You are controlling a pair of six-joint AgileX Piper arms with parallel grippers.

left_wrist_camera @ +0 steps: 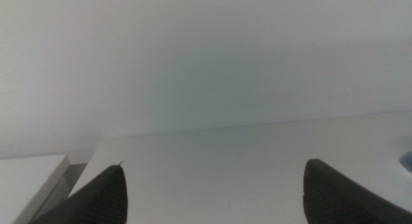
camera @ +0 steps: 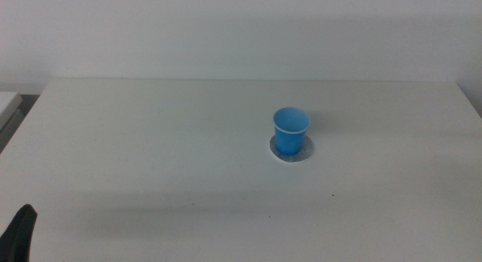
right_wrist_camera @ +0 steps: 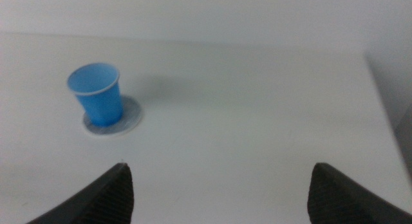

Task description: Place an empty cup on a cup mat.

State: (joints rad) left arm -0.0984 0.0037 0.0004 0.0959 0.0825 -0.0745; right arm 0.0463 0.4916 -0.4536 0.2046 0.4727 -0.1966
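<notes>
Nearest the middle camera, at about 7 o'clock on the white desk [camera: 151, 156], a dark tip of the left claw [camera: 19, 230] pokes up from the bottom edge; its wrist view shows the jaws spread wide with nothing between them. Further right, just right of centre at about 2 o'clock, the blue cup [camera: 291, 132] stands upright on the cup mat [camera: 305, 153], touching it. The right claw [right_wrist_camera: 219, 188] is outside the middle view, wide apart and empty, well apart from the cup [right_wrist_camera: 98, 93] and mat [right_wrist_camera: 132, 118].

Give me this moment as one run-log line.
small bright blue cup: upright on grey round mat | left gripper: open, empty, waiting at table's near-left | right gripper: open, empty, away from cup
</notes>
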